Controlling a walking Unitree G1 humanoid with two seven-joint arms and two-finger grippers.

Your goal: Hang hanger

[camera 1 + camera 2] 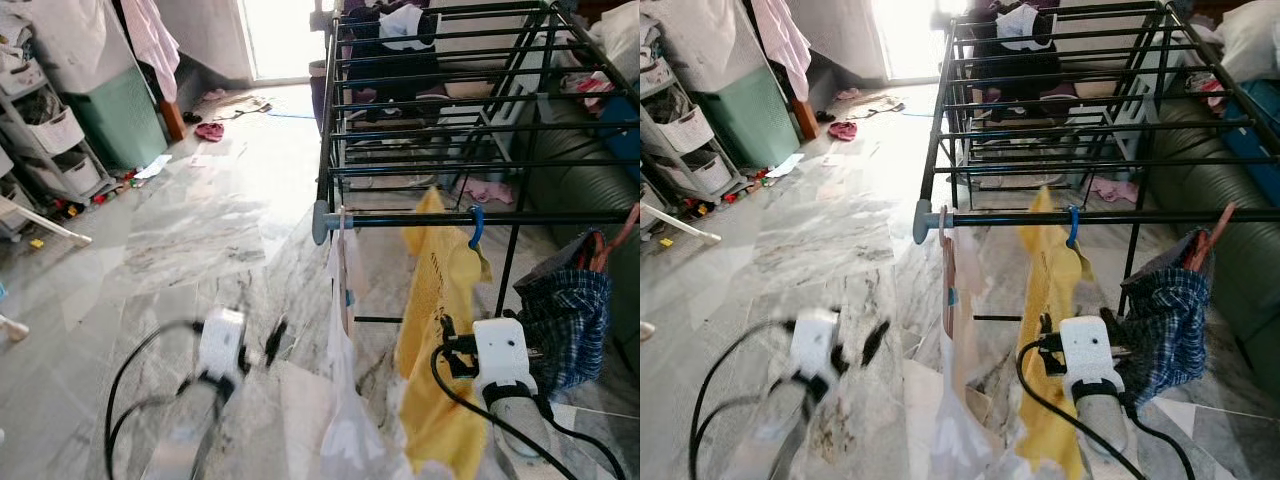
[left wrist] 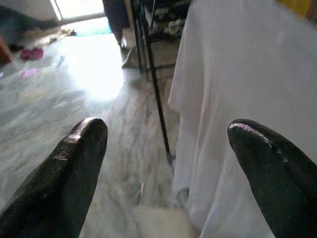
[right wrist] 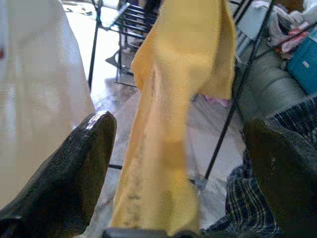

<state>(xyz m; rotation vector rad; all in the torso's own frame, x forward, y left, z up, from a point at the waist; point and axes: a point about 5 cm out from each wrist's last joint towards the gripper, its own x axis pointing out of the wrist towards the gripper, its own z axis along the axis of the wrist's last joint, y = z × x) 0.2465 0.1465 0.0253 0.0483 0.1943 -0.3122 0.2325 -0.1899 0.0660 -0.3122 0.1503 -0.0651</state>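
Your blue hanger (image 1: 476,226) with the yellow garment (image 1: 440,330) looks hung on the rack rail (image 1: 520,218); both pincers, left pincer (image 2: 163,163) and right pincer (image 3: 183,163), gape empty.

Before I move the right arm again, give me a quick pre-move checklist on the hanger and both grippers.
1. Blue hanger hook over the front rail of the drying rack: ok.
2. Yellow garment hanging free from that hanger: ok.
3. Right gripper open, garment between its fingers, not clamped: ok.
4. Left gripper open and empty, beside the white garment: ok.
5. Checked garment close by the right wrist, snag risk: cannot tell.
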